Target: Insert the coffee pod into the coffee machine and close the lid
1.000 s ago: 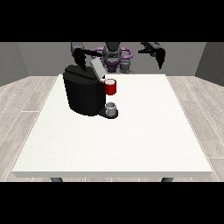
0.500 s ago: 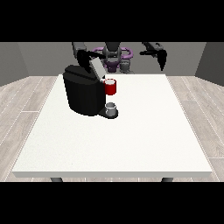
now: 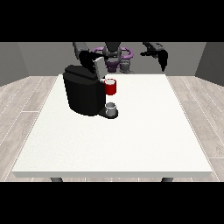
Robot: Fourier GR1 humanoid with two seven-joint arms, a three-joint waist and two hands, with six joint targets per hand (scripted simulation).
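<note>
A black coffee machine (image 3: 83, 94) stands on the white table (image 3: 131, 144), toward its far edge at the view's left, at about 10 o'clock from the tabletop's middle. Its lid (image 3: 97, 65) is tilted up at the top right, not shut. A red part (image 3: 110, 86) sits at the machine's head on the side facing 3 o'clock; whether this is the pod or a piece of the machine cannot be told. Directly below it, a small grey cup (image 3: 111, 108) rests on the machine's base.

The robot (image 3: 114, 54) stands behind the far edge, at 12 o'clock. The hand at the view's left (image 3: 87, 57) is up against the raised lid, just above the machine's top; how its fingers lie cannot be told, as black hand and black machine merge there. The hand at the view's right (image 3: 161, 56) hangs in the air over the far edge at about 1 o'clock, well apart from the machine and holding nothing; its fingers point downward, spread and relaxed.

From the machine toward 3 o'clock the tabletop runs bare to its right edge, and from 4 through 8 o'clock it is bare all the way to the near edge. The machine stands near the left edge, with only a narrow strip of table at 9 o'clock.
</note>
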